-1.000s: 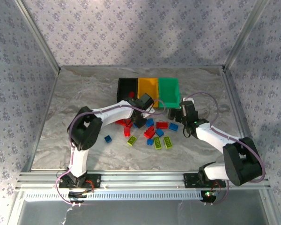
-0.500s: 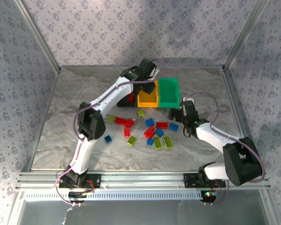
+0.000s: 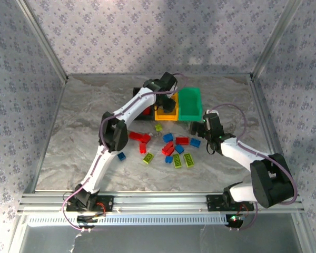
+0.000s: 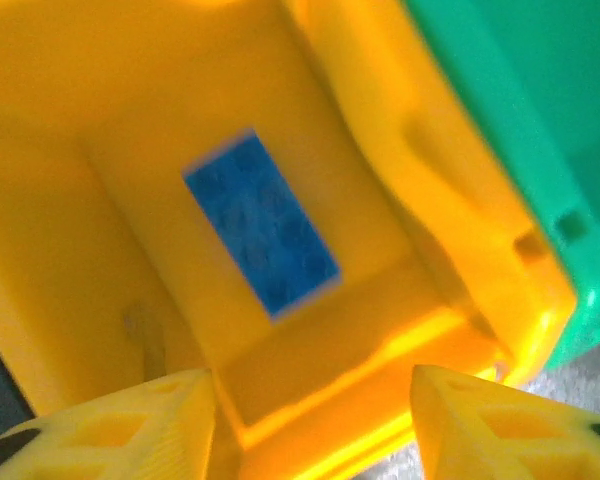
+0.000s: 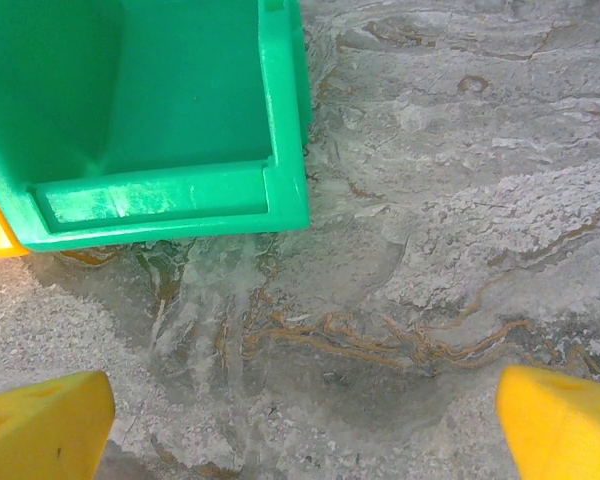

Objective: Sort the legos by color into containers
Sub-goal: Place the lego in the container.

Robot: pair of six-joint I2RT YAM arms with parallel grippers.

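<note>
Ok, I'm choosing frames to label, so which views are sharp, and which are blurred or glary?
Left wrist: soft all over, the blue lego has smeared edges, and the orange-yellow bin's near rim glows very bright. Right wrist: crisp on the green bin and the table's marbling, only the fingertips look soft. Top external: evenly lit and sharp, with dim shadow patches on the back wall.

It looked like a robot test cell: aluminium frame posts and flower-print backdrop panels stood beyond the left gripper, with a marbled tabletop below it.
</note>
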